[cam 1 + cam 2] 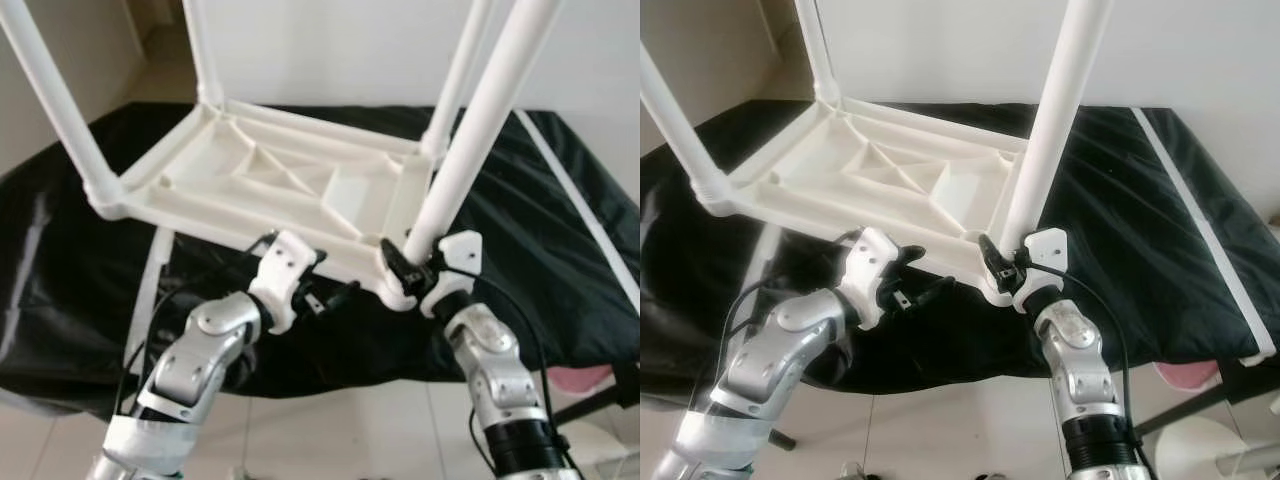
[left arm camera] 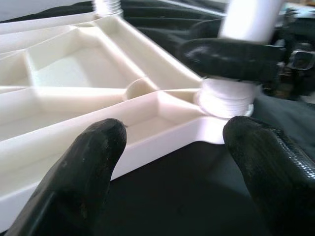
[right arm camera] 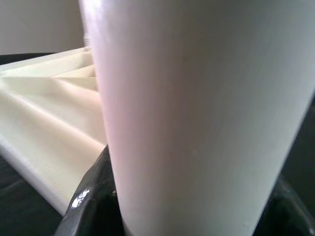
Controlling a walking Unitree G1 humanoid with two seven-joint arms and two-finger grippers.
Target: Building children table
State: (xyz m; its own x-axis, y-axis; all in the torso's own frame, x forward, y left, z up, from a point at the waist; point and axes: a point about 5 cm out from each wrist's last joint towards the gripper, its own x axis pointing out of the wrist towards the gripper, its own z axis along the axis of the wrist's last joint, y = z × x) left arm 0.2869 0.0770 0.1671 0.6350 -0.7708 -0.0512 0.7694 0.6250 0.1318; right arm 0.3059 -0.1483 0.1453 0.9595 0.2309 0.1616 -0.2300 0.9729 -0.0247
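A white plastic children's table (image 1: 270,180) lies upside down on a black cloth (image 1: 560,290), its legs pointing up. My right gripper (image 1: 405,262) is shut on the near right leg (image 1: 480,130) just above its socket at the table's corner. In the right wrist view that leg (image 3: 197,113) stands between the black fingers (image 3: 88,206). My left gripper (image 1: 325,280) is open at the table's front edge, left of that corner. In the left wrist view the rim (image 2: 147,142) lies beyond its two fingertips (image 2: 93,147).
Three other legs rise at the near left (image 1: 55,110), far left (image 1: 200,50) and far right (image 1: 460,70). A loose white strip (image 1: 590,220) crosses the cloth at the right. Under the table's left side lies a white rod (image 1: 148,290). Pale floor tiles (image 1: 350,430) are below.
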